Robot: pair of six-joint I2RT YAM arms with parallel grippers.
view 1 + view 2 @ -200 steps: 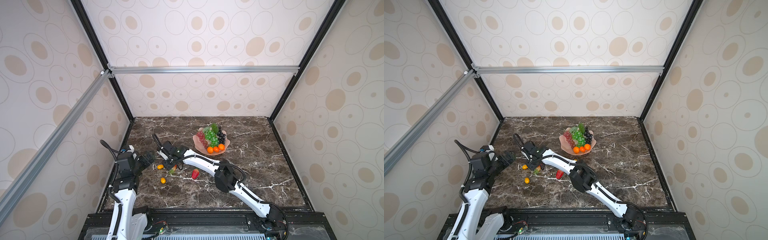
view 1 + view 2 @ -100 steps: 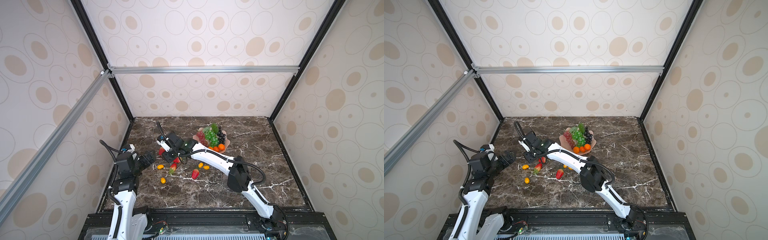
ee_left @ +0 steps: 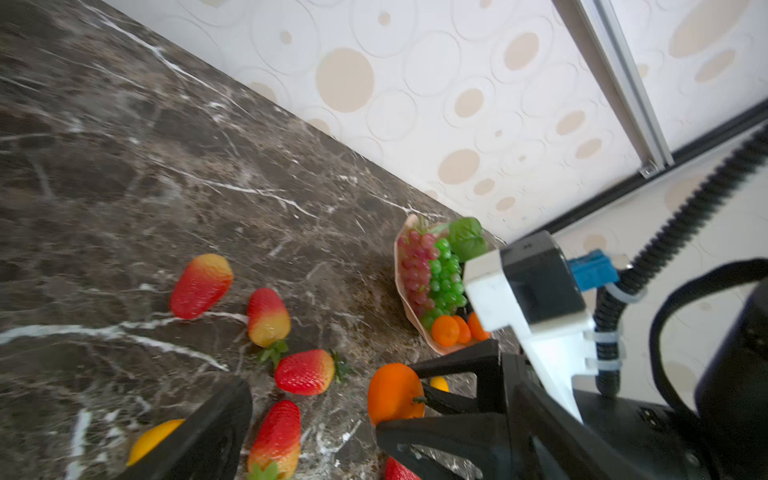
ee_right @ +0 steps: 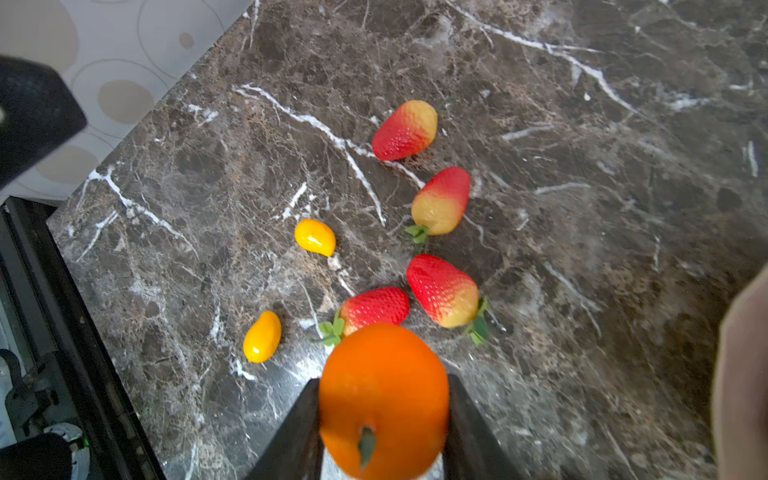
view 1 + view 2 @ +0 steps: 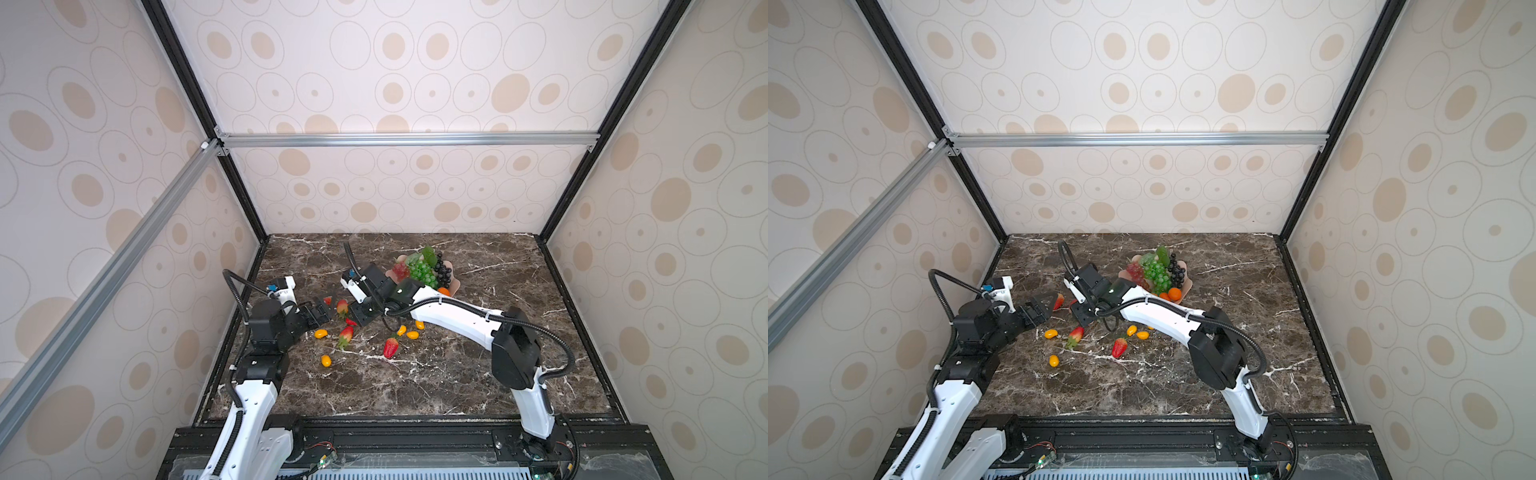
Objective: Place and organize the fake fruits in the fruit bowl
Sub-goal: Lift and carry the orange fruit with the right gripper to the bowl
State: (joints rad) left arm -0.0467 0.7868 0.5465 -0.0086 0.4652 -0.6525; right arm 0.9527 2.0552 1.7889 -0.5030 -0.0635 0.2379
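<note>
Right wrist view: right claw [image 4: 382, 380] clamps a tangerine [image 4: 384, 409]; left claw [image 5: 1052, 306], in a top view, gapes wide.

- The left arm [image 5: 253, 407] rises from its base and folds at the elbow, forearm reaching forward.
- The left gripper [image 5: 319, 312] has its jaws spread wide, tips aimed at the right gripper.
- The right arm [image 5: 453, 320] stretches long and low across the middle, wrist bent downward.
- The right gripper [image 4: 382, 384] clamps a tangerine [image 4: 384, 403] between its 2 fingers [image 4: 305, 419].
- The 2 grippers' tips sit near each other, apart.
</note>
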